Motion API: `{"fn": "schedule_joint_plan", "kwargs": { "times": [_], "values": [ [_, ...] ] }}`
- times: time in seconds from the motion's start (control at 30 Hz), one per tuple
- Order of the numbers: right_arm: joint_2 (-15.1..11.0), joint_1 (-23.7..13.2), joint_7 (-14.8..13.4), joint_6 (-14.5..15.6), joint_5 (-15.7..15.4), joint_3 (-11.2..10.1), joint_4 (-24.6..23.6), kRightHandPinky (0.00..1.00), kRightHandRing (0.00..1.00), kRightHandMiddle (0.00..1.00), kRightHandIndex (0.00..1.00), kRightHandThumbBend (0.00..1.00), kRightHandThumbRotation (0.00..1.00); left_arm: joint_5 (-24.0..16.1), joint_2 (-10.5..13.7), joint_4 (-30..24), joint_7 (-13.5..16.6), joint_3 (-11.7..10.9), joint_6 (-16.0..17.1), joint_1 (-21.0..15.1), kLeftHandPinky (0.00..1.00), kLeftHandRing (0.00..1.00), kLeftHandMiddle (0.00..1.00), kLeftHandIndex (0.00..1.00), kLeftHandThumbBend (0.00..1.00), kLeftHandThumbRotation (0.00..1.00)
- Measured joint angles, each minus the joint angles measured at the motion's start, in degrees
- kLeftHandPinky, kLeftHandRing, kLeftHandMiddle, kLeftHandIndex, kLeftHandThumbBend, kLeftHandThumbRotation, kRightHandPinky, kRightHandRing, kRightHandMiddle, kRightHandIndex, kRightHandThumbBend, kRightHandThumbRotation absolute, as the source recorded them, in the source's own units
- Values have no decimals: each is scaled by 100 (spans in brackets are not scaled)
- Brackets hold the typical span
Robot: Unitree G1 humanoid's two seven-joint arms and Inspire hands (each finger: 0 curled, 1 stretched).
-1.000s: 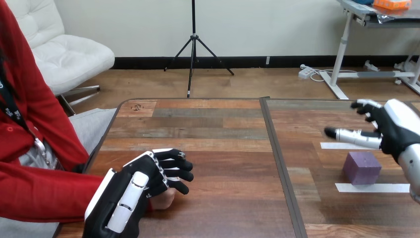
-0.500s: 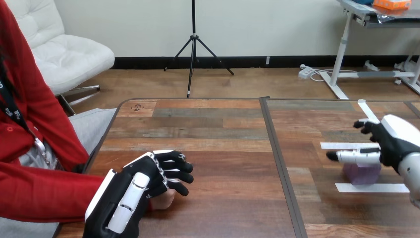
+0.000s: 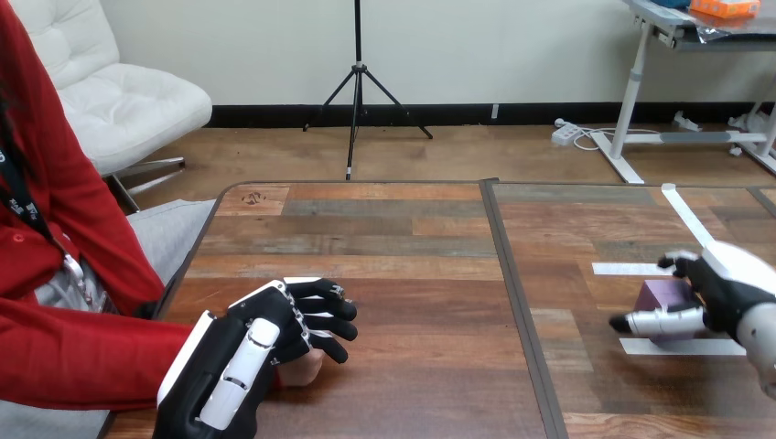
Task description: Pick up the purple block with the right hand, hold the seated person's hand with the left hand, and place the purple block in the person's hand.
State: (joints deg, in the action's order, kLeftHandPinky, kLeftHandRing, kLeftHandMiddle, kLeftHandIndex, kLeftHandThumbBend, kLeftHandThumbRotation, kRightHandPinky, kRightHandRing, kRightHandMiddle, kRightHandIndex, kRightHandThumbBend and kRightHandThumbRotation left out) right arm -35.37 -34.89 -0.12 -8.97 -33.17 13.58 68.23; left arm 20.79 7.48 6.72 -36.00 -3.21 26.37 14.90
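Note:
The purple block [image 3: 666, 294] rests on the table's right half between two white tape strips. My right hand [image 3: 732, 291] is down around it: the straight thumb [image 3: 659, 322] lies across its near face and the fingers [image 3: 682, 262] hang over its far side, still open. At the lower left my left hand [image 3: 242, 357] lies over the person's hand [image 3: 302, 367], its fingers curled round that hand. A little of the person's hand peeks out beneath my fingers. The red sleeve [image 3: 82, 357] runs in from the left edge.
White tape strips [image 3: 625, 269] [image 3: 682, 347] lie beyond and before the block, and a third [image 3: 686, 212] runs diagonally at the far right. A dark seam [image 3: 512, 302] splits the wooden table [image 3: 412, 265] down its middle.
My right hand has come down from above the block and closer in, so thumb and fingers now straddle it. The left hand and the person's hand have not moved.

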Motion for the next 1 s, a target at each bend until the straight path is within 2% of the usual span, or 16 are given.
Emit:
{"fn": "schedule_joint_plan", "kwargs": {
  "times": [0.57,1.0],
  "values": [
    [24,-168,142,260,80,116,201,70,85,89,88,100,44,-1,8,0,9,-3,0,-14,48,57,61,61,46,78],
    [25,-177,146,268,92,146,230,67,84,88,86,100,37,6,42,0,2,-18,0,-18,48,57,60,60,46,78]
  ]
}}
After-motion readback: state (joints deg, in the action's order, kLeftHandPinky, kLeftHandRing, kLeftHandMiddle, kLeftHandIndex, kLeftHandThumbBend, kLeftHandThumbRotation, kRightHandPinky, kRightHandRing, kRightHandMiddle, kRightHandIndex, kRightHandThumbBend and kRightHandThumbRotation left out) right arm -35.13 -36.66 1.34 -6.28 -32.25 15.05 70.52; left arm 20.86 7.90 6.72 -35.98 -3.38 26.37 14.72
